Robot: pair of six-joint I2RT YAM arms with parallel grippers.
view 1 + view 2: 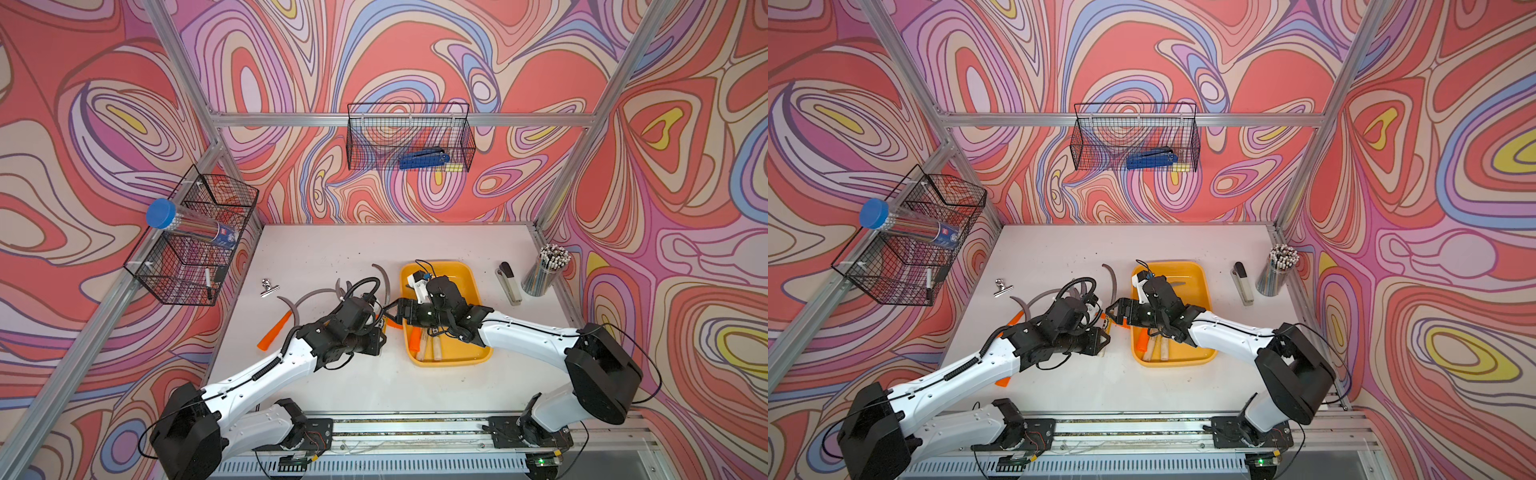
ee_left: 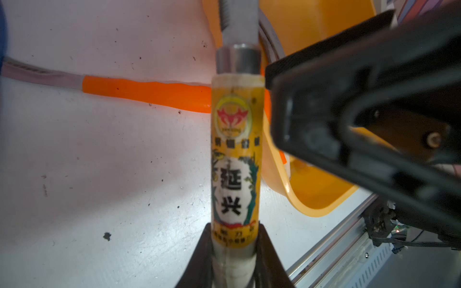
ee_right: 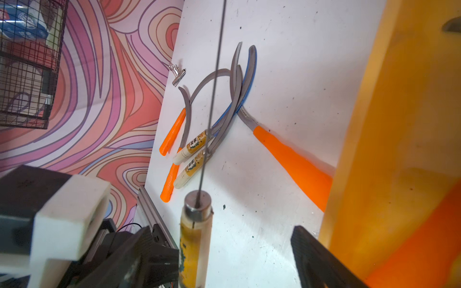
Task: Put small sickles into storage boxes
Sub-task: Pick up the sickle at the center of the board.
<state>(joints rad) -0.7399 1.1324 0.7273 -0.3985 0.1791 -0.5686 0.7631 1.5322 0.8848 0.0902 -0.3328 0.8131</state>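
Yellow tray (image 1: 451,360) holds about three sickles (image 1: 438,353); loose sickles (image 3: 199,139) lie on worktop (image 1: 332,249) to its left; left gripper (image 2: 235,249) clamps a labelled sickle (image 2: 235,162), right gripper (image 3: 232,249) open astride it.

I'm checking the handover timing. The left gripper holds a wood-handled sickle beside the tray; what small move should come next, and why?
Probably close the right gripper on the wood-handled sickle: its open jaws flank the labelled handle, while the left gripper is shut on the butt end, beside the yellow tray.

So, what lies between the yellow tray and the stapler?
Only bare table lies between the tray and the stapler; both top views show that.
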